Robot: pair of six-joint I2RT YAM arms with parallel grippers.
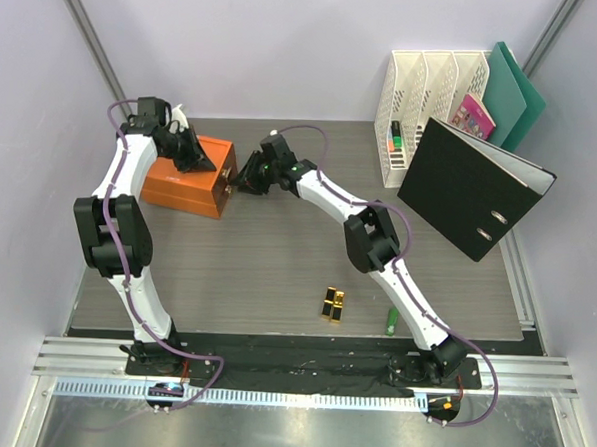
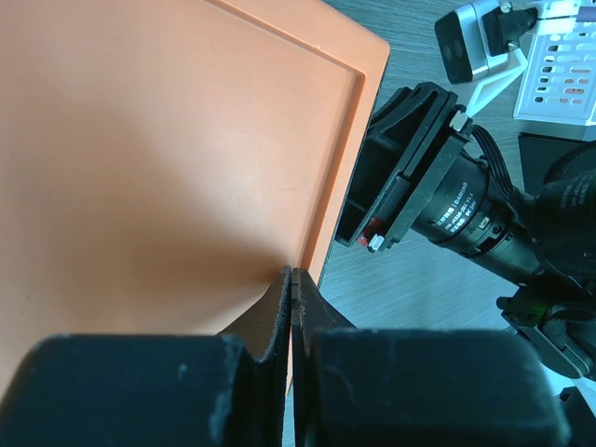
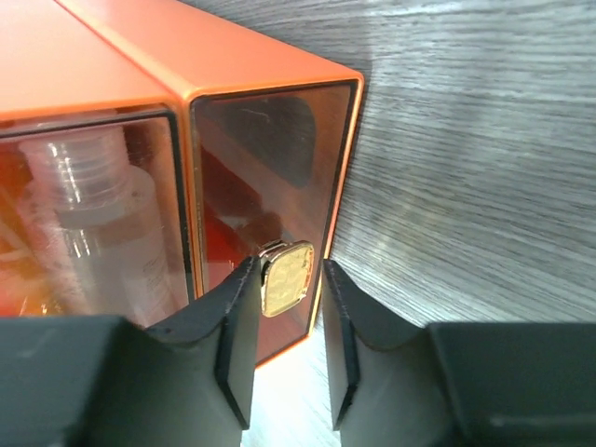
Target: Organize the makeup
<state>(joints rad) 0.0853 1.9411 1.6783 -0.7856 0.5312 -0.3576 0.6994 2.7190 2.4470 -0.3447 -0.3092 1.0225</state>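
Observation:
The orange box with drawers (image 1: 185,186) stands at the back left. My left gripper (image 1: 189,154) is shut and empty, its tips resting on the box's top (image 2: 168,168) near the right edge. My right gripper (image 1: 243,179) is at the box's drawer side. In the right wrist view its open jaws straddle the gold knob (image 3: 285,277) of the right drawer; the left finger touches it and the right finger stands clear. A clear bottle (image 3: 93,219) lies in the left drawer. Two black-gold lipsticks (image 1: 332,303) and a small green tube (image 1: 391,324) lie near the table's front.
A white file rack (image 1: 425,110) stands at the back right, holding a green item (image 1: 394,138) and a pink booklet (image 1: 474,118). A black binder (image 1: 476,188) leans against it, with teal folders (image 1: 516,90) behind. Walls close the left and back.

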